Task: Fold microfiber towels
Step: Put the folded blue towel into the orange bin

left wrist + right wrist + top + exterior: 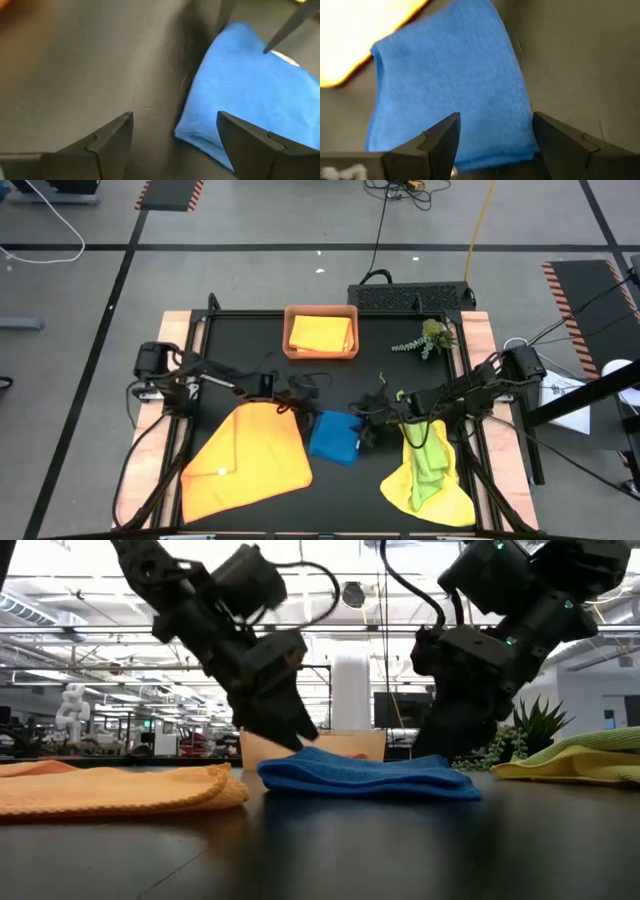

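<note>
Blue microfiber, folded into a compact pad, is seen lying flat on the dark surface (pixel 250 350) between the two grippers: the blue towel (pixel 334 436) sits just right of the left gripper (pixel 175 137) and just left of the right gripper (pixel 495 137). Both pairs of fingers are spread wide and nothing is held; in the left wrist view only the pad's near corner falls between them, while the right wrist view has its edge squarely in the gap. The right arm is judged nearer. Farther off, the orange towel (pixel 245 462), lime towel (pixel 428 460) and tray (pixel 321 332) are seen
</note>
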Motion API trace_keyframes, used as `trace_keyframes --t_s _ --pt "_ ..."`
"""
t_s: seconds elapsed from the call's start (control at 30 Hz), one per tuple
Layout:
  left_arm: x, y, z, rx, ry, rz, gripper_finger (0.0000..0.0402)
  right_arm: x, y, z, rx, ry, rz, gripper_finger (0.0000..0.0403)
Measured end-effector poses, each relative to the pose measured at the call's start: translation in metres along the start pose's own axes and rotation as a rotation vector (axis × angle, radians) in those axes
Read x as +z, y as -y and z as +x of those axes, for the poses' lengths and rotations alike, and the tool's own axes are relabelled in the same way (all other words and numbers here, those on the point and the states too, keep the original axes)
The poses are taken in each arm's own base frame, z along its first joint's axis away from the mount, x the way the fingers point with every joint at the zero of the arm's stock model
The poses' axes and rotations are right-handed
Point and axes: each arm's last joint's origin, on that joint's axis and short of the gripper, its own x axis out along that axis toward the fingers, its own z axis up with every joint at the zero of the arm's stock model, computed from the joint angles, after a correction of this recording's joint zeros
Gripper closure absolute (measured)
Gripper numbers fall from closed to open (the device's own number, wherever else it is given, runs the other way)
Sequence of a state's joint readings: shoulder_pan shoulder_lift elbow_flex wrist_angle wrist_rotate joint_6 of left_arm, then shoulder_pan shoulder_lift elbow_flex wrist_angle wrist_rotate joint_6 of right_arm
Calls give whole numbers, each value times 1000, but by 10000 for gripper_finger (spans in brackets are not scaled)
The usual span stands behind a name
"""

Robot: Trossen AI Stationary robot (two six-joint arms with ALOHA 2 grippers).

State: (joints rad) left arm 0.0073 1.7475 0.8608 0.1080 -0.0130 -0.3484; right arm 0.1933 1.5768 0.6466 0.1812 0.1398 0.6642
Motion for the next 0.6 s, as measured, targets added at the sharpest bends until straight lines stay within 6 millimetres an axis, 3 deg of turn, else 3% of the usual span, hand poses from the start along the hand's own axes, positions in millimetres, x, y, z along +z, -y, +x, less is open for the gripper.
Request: trace_keyframes --t_s 0.2,0.4,0.6 --pt "-11 -11 28 -43 -35 -33 108 -11 8 1 0 -24 27 171" --pt "-16 -15 37 -58 -49 -32 114 -22 16 0 29 3 26 200" --pt "-16 -11 37 -63 -37 26 189 -29 23 -1 65 40 31 283"
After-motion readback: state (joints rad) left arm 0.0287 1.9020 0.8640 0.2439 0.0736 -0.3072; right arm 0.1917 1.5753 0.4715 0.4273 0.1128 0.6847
